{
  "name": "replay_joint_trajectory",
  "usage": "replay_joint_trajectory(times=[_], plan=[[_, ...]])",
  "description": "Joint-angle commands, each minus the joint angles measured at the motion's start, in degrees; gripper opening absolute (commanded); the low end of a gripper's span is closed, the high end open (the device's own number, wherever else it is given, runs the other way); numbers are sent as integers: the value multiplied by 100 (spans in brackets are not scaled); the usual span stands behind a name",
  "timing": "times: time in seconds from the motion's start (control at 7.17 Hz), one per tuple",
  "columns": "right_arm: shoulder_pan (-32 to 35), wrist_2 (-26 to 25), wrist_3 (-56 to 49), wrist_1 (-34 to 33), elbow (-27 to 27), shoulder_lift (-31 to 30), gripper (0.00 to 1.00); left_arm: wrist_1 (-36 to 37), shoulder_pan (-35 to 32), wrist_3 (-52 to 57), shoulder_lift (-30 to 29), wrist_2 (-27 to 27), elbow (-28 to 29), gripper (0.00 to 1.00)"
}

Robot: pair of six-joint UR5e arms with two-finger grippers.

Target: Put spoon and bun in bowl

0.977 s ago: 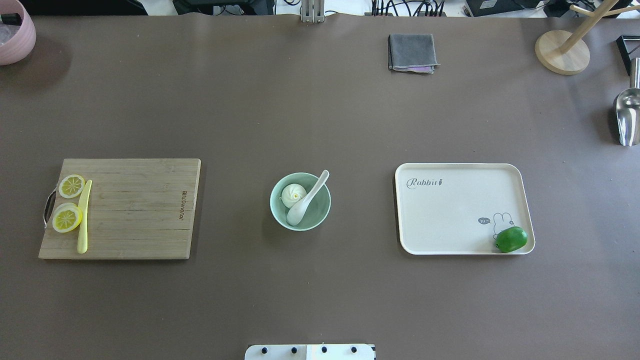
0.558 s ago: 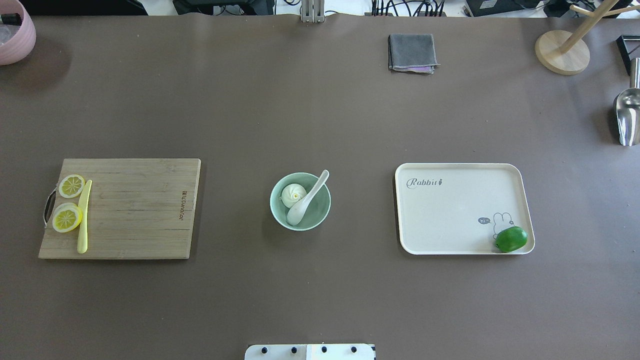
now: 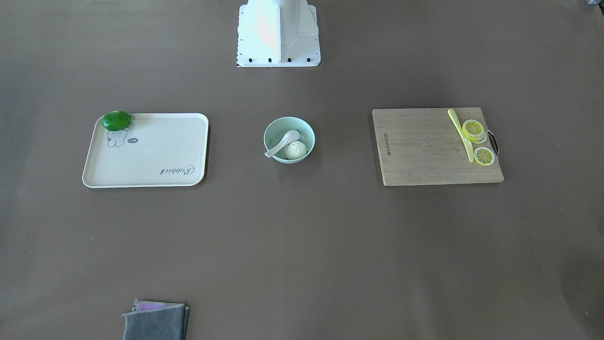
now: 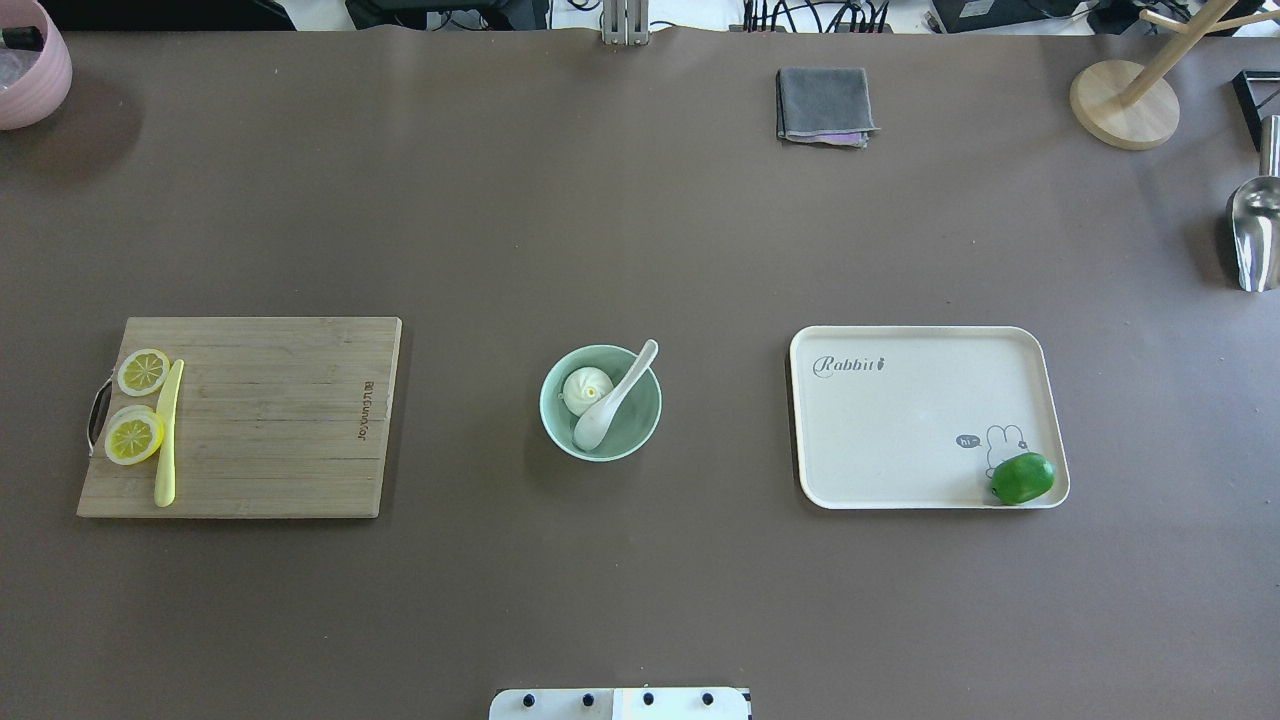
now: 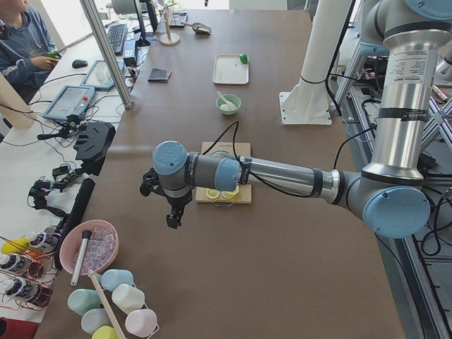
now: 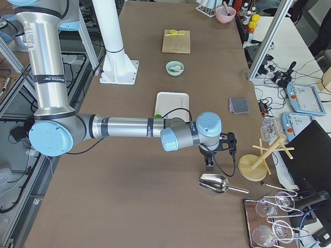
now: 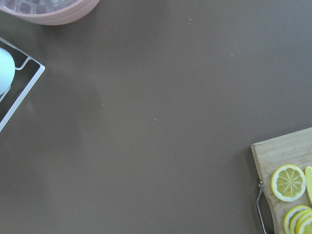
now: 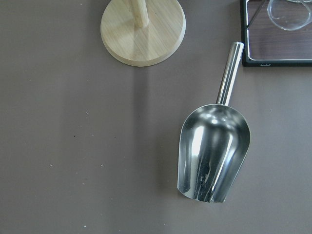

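The pale mint-green bowl [image 4: 551, 425] stands at the table's middle. The white bun [image 4: 585, 388] lies inside it on the left. The white spoon [image 4: 610, 402] lies in it too, scoop down in the bowl, handle resting over the far right rim. The front view shows the same bowl [image 3: 270, 128], bun [image 3: 295, 150] and spoon [image 3: 282, 143]. My left gripper [image 5: 173, 216] hangs over bare table far left of the cutting board. My right gripper [image 6: 209, 164] hangs near the metal scoop, far right. Both show only in side views; I cannot tell whether they are open or shut.
A wooden cutting board [image 4: 270, 420] with lemon slices [image 4: 135, 436] and a yellow-green knife [image 4: 167, 432] lies left of the bowl. A cream tray [image 4: 900, 420] with a green fruit [image 4: 1022, 478] lies right. A grey cloth [image 4: 823, 104], wooden stand [image 4: 1120, 105], metal scoop [image 4: 1254, 235] and pink container [image 4: 35, 75] sit at the edges.
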Motion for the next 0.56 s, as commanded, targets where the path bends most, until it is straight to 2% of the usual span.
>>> replay_joint_trajectory(times=[0.0, 0.28, 0.42], plan=[[10, -21, -29, -3, 59, -138, 100, 5, -3, -167, 268, 26, -77, 98], [10, 23, -38, -3, 50, -208, 100, 22, -3, -202, 375, -113, -131, 98], [1, 5, -38, -3, 33, -130, 100, 31, -3, -637, 375, -367, -114, 98]])
